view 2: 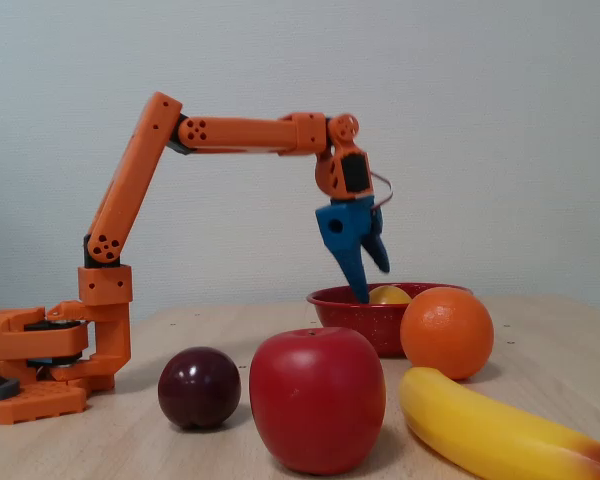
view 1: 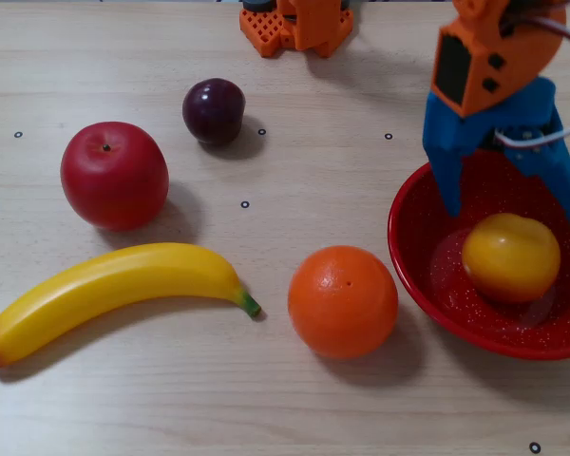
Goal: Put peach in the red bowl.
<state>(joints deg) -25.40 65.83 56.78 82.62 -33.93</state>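
In the fixed view from above, nearest the camera lies a yellow banana [view 1: 114,294], its dark stem tip pointing right toward an orange [view 1: 343,300], which sits just beside the left rim of the red bowl [view 1: 413,275]. The peach [view 1: 510,257] rests inside the bowl on its speckled floor, right of the middle, free of the gripper. Above it the gripper [view 1: 513,214] hangs with its blue jaws spread wide, one finger [view 1: 446,166] reaching down over the bowl's left inner wall and the other over the right side near the picture's edge; neither touches the fruit, and it holds nothing. Farther back on the left stands a red apple [view 1: 114,175], and beyond it, up and to the right, a small dark plum [view 1: 214,111]. At the far edge of the wooden table [view 1: 294,161] sits the orange base [view 1: 296,24] of the arm. In the fixed view from the side, the order runs differently: the apple [view 2: 318,399] and banana [view 2: 500,432] stand closest, the plum [view 2: 200,388] to the left of the apple, then the orange [view 2: 447,333] in front of the bowl [view 2: 355,308], with only the top of the peach [view 2: 390,295] showing over the rim. The gripper [view 2: 368,280] points down there, its fingertip at the rim, carried by the orange arm [view 2: 240,134] from its base [view 2: 40,350] on the left.
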